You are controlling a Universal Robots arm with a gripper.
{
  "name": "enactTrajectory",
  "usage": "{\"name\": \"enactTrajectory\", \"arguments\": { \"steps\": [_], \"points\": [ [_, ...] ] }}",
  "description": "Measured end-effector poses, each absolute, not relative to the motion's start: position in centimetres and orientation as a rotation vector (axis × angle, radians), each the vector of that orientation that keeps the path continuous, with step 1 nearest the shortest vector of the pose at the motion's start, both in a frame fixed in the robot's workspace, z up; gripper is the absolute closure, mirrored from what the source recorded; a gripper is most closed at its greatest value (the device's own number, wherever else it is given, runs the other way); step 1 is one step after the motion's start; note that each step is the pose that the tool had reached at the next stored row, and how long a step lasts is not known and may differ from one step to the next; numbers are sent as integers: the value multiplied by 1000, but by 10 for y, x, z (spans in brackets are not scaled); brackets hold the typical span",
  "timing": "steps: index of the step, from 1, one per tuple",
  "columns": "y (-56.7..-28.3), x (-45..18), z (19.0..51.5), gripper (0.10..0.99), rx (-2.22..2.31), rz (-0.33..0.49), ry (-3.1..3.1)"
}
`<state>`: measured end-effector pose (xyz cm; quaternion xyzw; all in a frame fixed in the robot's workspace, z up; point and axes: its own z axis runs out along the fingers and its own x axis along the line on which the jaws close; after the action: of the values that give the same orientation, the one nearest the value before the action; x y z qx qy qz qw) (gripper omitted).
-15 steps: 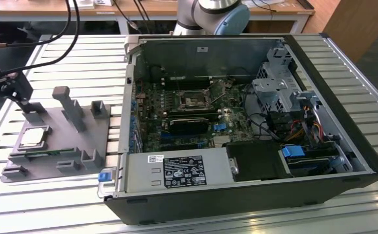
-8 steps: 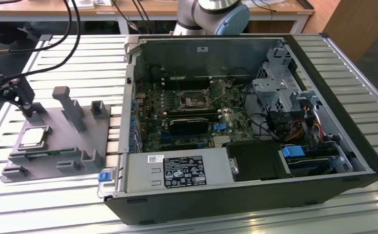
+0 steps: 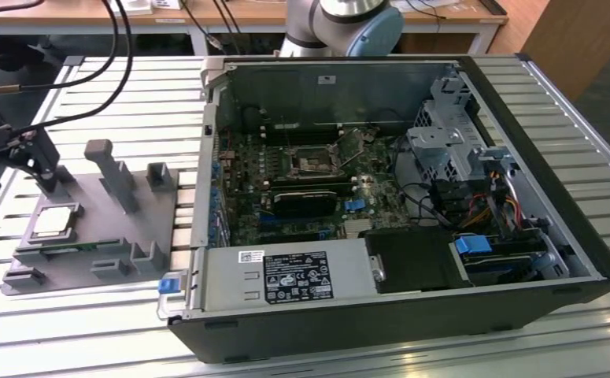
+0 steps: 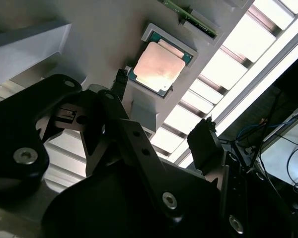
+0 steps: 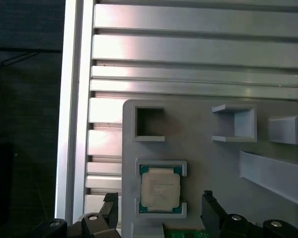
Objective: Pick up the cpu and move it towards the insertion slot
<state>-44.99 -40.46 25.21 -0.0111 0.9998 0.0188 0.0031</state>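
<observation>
End effector (image 5: pixel 160 204) spread wide, hovering clear above the cpu (image 5: pixel 160 187). The cpu lies flat in the tray (image 5: pixel 213 163) recess, centred under the gap.

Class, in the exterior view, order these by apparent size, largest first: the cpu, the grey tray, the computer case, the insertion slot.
1. Case
2. Tray
3. Cpu and slot: they look about alike, so unranked.

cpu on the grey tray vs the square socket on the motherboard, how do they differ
The small silvery-grey square cpu has a solid pale metal lid; the square metal-framed insertion slot has a dark centre. The cpu lies in a recess of the grey plastic tray; the slot sits inside the open black computer case. Both are square and lie flat.
</observation>
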Motion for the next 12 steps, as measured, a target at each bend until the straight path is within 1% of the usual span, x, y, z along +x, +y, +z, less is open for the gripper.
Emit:
{"name": "enactTrajectory", "arguments": {
  "steps": [12],
  "points": [
    [-408, -450, 234, 325, -65, 59, 3135]
  ]
}}
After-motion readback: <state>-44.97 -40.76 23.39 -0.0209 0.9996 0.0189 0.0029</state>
